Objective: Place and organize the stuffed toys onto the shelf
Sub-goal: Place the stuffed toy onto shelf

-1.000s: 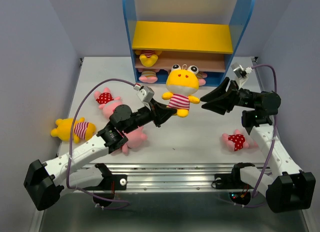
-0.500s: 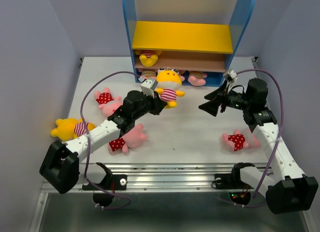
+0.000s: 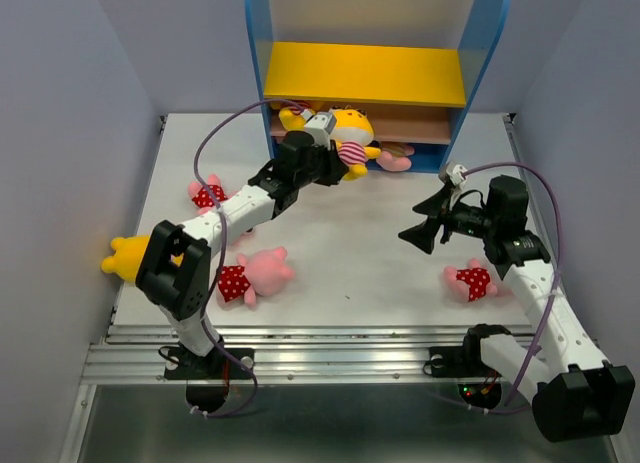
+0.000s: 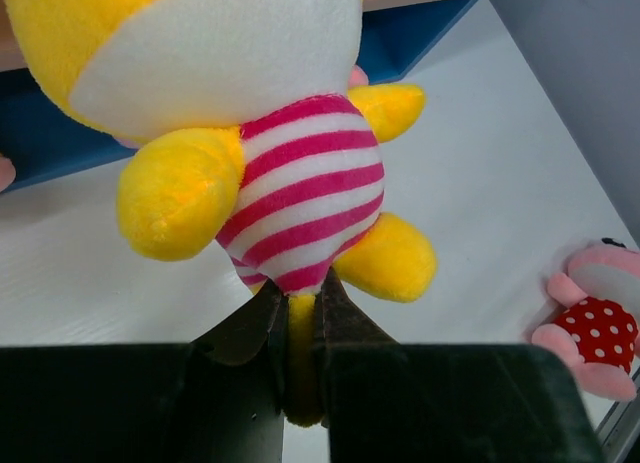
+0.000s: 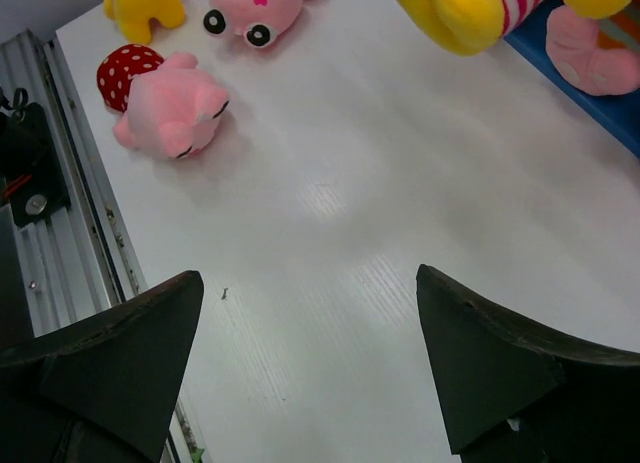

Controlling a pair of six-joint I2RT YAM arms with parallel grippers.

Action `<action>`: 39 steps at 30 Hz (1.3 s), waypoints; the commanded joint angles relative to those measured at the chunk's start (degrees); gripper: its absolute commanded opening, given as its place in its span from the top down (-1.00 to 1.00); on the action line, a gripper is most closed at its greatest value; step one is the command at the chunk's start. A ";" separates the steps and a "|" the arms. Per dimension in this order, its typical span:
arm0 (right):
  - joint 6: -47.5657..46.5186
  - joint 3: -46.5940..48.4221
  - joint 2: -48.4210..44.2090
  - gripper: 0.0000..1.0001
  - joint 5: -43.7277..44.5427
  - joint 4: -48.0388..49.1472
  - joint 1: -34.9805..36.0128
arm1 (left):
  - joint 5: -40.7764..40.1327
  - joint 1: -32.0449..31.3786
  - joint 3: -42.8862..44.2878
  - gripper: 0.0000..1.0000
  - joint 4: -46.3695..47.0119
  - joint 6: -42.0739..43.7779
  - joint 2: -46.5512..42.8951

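The tall blue-sided three-tier wooden shelf [image 3: 365, 73] stands at the back of my white table [image 3: 380, 253]. Just before its lower tiers, my left gripper [image 4: 298, 323] clamps the yellow plush bear in a striped shirt [image 4: 300, 173]. My right gripper [image 3: 425, 223] hangs spread right of centre. A pink plush pig in a dotted outfit [image 3: 470, 280] lies nearer me, to its right.

The left arm [image 3: 215, 223] and right arm [image 3: 545, 298] have white shells between black joint housings. Behind each pincer sits a small grey camera block [image 3: 320, 125], trailing a purple cable [image 3: 205, 151]. The left pincer [image 4: 298, 303] and right pincer [image 5: 308, 275] are matte black, with wedge-shaped fingers [image 5: 110, 353].
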 commanded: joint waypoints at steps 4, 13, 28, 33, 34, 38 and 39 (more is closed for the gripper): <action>-2.15 -0.26 -2.62 -0.86 0.29 0.82 -0.18 | 1.21 0.36 13.83 1.00 -4.51 -0.81 6.24; -2.33 -0.52 -3.59 -0.87 1.08 0.82 -0.18 | 0.51 0.36 24.48 1.00 -9.43 -1.07 12.48; -2.59 -0.79 -4.12 -0.89 1.35 0.91 -0.18 | -5.64 0.97 42.49 1.00 -21.82 7.10 22.41; -2.59 -0.79 -4.29 -0.89 1.17 0.91 -0.18 | -5.73 2.29 44.25 1.00 -21.48 6.49 24.26; -2.68 -0.79 -4.29 -0.89 1.17 0.82 -0.18 | -5.47 2.29 44.43 1.00 -21.30 6.14 24.61; -2.77 -0.88 -4.29 -0.90 1.08 0.82 -0.18 | -4.06 3.25 45.92 1.00 -20.60 4.29 25.93; -2.77 -0.88 -4.29 -0.90 1.08 0.90 -0.18 | -3.71 3.43 46.10 1.00 -20.33 3.94 26.10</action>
